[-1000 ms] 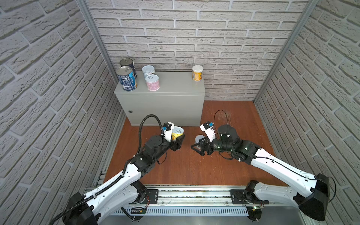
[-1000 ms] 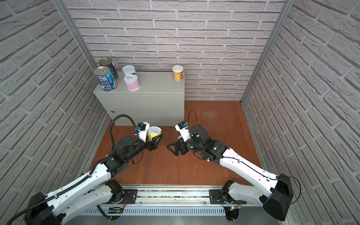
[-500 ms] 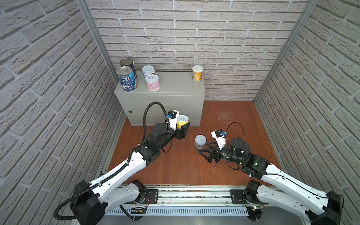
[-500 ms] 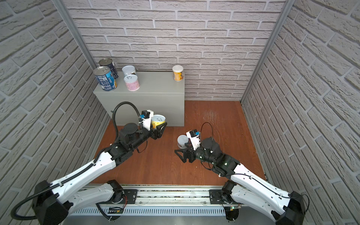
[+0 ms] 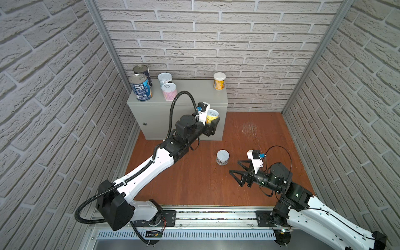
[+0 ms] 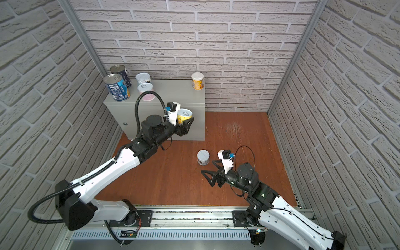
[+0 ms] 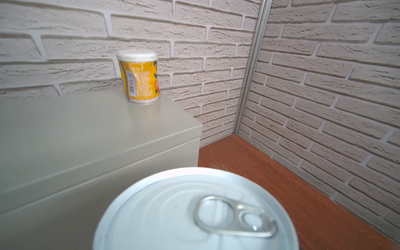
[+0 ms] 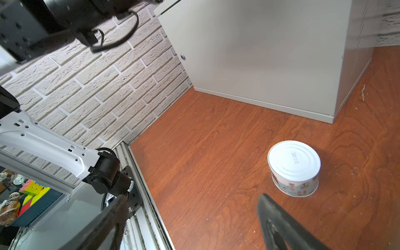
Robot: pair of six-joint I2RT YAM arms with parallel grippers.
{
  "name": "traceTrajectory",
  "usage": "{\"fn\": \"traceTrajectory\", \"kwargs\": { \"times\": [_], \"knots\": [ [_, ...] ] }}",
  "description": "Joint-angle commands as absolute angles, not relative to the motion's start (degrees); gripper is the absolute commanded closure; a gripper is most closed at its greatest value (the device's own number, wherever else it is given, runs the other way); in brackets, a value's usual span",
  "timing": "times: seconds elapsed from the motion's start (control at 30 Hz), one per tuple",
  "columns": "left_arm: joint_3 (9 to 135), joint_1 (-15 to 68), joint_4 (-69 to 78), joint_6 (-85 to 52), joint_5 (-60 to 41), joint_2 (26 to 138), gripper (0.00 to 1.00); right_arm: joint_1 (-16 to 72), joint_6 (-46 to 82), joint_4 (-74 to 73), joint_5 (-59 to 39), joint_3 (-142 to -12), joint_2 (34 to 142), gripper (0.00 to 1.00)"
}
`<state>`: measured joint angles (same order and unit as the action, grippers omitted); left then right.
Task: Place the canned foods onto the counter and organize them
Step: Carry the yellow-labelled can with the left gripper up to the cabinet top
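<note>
Left gripper (image 5: 213,121) jaws pinch a yellow can (image 5: 211,114) upright in the air, just off the counter (image 5: 194,95) front near its right top edge, with the wrist level and the arm stretched long toward the counter. Right gripper (image 5: 234,166) jaws are spread wide and empty, low over the floor (image 5: 194,184) well out from the counter's right front corner, just beside a short white can (image 5: 222,157), forearm lying low. On the counter top: two blue cans (image 5: 140,86) left rear, pink can (image 5: 168,91) beside them, second yellow can (image 5: 219,80) right rear.
</note>
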<state>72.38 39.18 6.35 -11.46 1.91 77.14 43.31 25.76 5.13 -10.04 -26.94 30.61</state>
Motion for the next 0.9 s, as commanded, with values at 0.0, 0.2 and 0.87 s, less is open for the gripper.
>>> {"fn": "traceTrajectory", "kwargs": {
  "times": [0.0,0.2,0.87],
  "knots": [
    [79.89,38.16,9.96,-8.33,0.66,78.03,0.4,43.56,23.94,3.06,-9.22,-26.02,29.1,0.05],
    [89.6,36.64,6.56,-6.16,0.16,82.03,0.4,43.51,23.0,3.78,-8.28,-26.15,29.29,0.05],
    [103.98,28.91,9.86,-5.09,1.17,95.43,0.4,43.55,24.61,2.11,-6.56,-25.61,31.52,0.05]
  ]
}}
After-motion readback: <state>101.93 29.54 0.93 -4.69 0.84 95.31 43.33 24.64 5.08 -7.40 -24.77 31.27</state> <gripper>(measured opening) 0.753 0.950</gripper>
